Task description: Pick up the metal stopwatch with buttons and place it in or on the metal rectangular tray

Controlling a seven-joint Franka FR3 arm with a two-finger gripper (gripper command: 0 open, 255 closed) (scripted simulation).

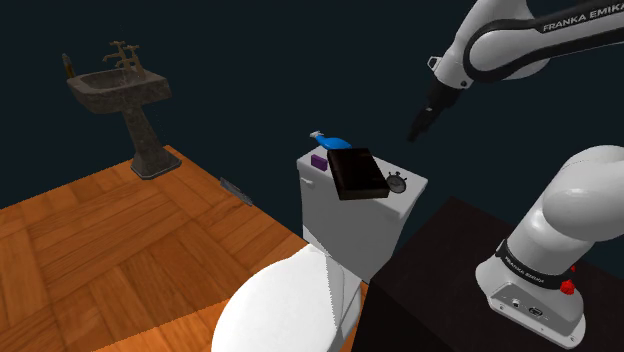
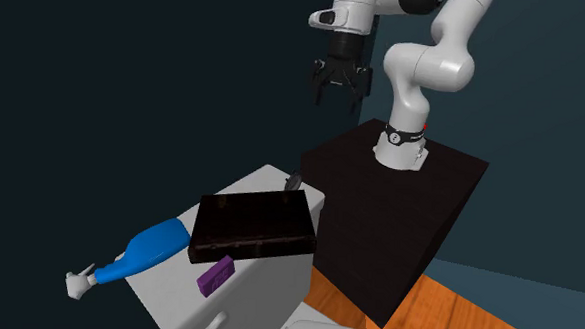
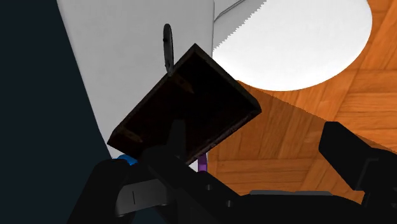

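Upper right in the shoulder view, the gripper (image 1: 418,130) hangs released — jaws apart, empty. Mid-frame, the stopwatch (image 1: 397,184) sits just right of the dark tray (image 1: 358,172), seemingly touching it

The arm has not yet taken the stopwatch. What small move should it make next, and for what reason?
Probably lower the jaws toward the stopwatch. They stand apart and empty, high above the toilet tank, while the stopwatch sits on the tank's top close beside the dark tray, so a descent over it seems needed before any grasp.
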